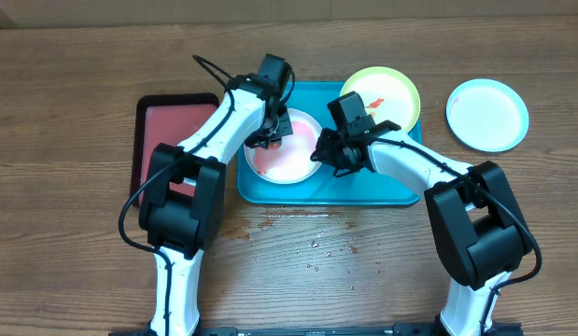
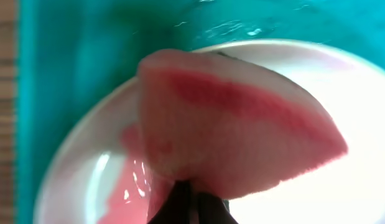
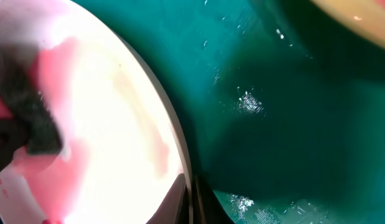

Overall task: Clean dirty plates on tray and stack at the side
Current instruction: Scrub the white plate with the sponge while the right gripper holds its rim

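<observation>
Left claw: my left claw is squeezed tight on a sponge. I hold it over the white plate.
Sponge: it is pale and soaked pink and red. From my right wrist I can see its dark green scrubby side down on the plate.
Right claw: my right claw is pressed together on the right edge of the white plate, pinching the rim.
White plate: the white plate lies in the left part of the teal tray. Pink, watery sauce is smeared over its middle.
Yellow-green plate: the yellow-green plate sits at the far right corner of the teal tray, and part of it hangs over the rim. It has a small red blob on it.
Light blue plate: the light blue plate is off the tray, on the table to the right, well apart from the other two plates.
Teal tray: the teal tray is in the middle of the table, between my two arms. Its floor looks wet and shiny.
Red tray: a red tray with a black rim lies to the left, just beside the teal tray.
Wet spots: small wet spots, some of them reddish, are on the wood in front of the teal tray.
</observation>
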Robot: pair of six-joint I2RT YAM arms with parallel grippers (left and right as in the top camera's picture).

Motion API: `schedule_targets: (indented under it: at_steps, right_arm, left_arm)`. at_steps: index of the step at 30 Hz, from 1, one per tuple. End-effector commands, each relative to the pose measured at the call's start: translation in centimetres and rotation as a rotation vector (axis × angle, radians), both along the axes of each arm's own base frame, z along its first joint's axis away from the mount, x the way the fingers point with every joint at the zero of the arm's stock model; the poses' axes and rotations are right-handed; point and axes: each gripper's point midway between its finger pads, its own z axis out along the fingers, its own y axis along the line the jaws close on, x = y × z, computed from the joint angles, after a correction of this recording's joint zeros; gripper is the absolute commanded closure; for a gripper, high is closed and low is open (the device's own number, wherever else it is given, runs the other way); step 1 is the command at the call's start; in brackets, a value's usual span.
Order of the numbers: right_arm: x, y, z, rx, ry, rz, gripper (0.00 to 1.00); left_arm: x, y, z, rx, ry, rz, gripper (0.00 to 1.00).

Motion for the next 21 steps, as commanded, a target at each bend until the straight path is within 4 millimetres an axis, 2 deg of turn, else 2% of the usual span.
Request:
schedule_targets:
  at_steps: [1, 5, 13, 21]
  right_arm:
    - [-0.8, -0.1, -1.0, -0.016, 0.034, 0.008, 0.96]
    - [-0.8, -0.1, -1.0, -0.015, 0.034, 0.006, 0.96]
    - [-0.7, -0.1, -1.0, -0.014, 0.035, 0.001, 0.96]
    - [-0.7, -0.1, -1.0, -0.014, 0.035, 0.001, 0.96]
  left_arm:
    - [-1.3, 3.2, -2.1, 0.114, 0.086, 0.002, 0.96]
    - [-3.2, 3.4, -2.2, 0.109, 0.173, -0.049, 0.96]
    - [-6.1, 1.1, -2.0, 0.057, 0.271, -0.146, 0.96]
    - [-7.7, -3.1, -2.0, -0.01, 0.28, -0.221, 0.96]
